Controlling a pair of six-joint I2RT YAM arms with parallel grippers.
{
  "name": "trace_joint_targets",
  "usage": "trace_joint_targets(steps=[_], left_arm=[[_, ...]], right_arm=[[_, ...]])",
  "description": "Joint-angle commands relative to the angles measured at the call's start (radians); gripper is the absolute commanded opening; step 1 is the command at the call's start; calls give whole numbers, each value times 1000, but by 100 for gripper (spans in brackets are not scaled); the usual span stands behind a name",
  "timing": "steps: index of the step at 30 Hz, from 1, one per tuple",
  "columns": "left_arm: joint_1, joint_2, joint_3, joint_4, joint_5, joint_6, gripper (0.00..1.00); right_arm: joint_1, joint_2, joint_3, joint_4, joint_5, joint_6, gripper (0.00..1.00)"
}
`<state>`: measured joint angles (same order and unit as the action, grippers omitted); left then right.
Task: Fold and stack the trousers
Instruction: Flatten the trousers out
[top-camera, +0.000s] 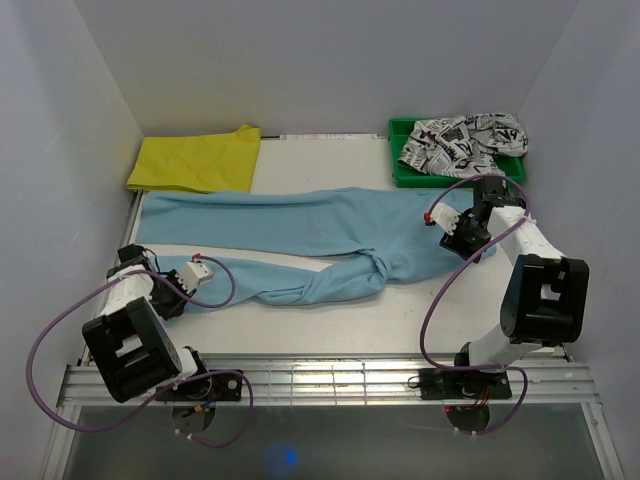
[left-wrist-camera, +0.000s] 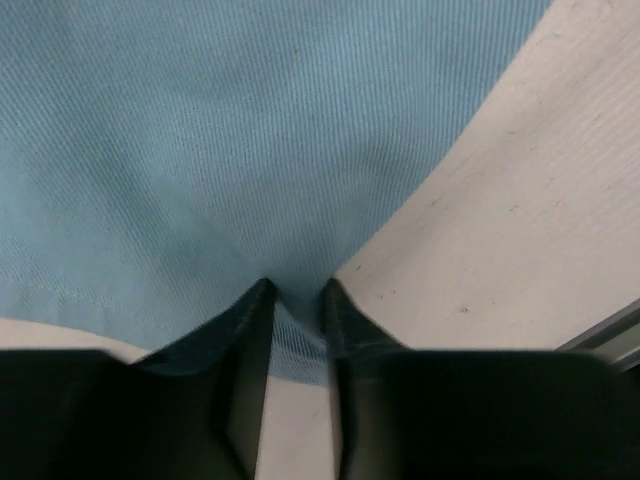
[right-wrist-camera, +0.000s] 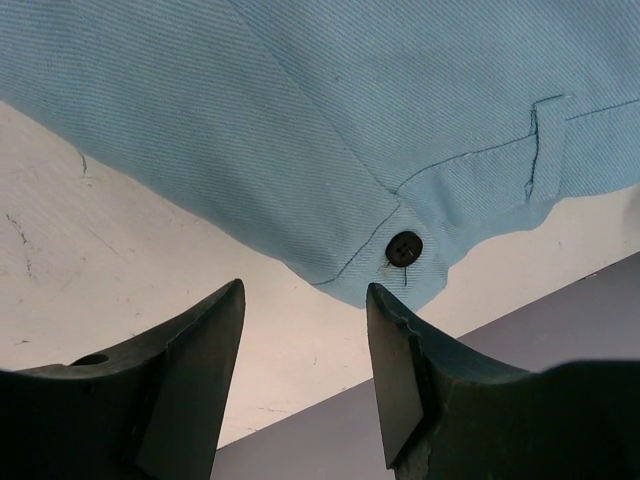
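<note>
I have the light blue trousers (top-camera: 330, 225) spread lengthwise across the white table (top-camera: 340, 330), waist to the right and legs running out to the left. The far leg lies fairly flat. The near leg is twisted and bunched around its middle, and its end reaches my left arm.

On the left wrist camera, the left gripper (left-wrist-camera: 297, 300) sits low over the hem end of that near leg. Its jaws stand only a narrow gap apart, with blue cloth showing in the gap and the hem edge running across between the fingers (left-wrist-camera: 252, 330). I cannot tell from here whether they are pinching the fabric or just straddling it.

The right gripper (right-wrist-camera: 303, 300) is at the waist end, jaws part open and holding nothing. Its tips hang just short of the waistband corner, where I can see a dark button (right-wrist-camera: 404, 248) and a belt loop (right-wrist-camera: 545, 150) further along. The cloth there lies flat on the table.

At the back left a yellow garment (top-camera: 195, 162) lies folded, its near edge just beside the far leg. At the back right a green bin (top-camera: 400, 172) holds a crumpled black-on-white printed garment (top-camera: 465, 140).
</note>
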<state>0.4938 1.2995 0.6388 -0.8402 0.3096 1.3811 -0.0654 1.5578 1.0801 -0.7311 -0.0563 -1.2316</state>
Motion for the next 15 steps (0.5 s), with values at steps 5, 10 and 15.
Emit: trace_joint_targets(steps=[5,10,15], left_arm=[[0,35,175,-271,173,35,0],[0,180,615,-527,420,-168,0],[0,499,1028,-485,602,-720,0]], right_arm=[[3,-27,49,-65,-34,-16,57],[3,-30,34,-62,-14,-37,57],[3,1,55,-56,-17,-37,56]])
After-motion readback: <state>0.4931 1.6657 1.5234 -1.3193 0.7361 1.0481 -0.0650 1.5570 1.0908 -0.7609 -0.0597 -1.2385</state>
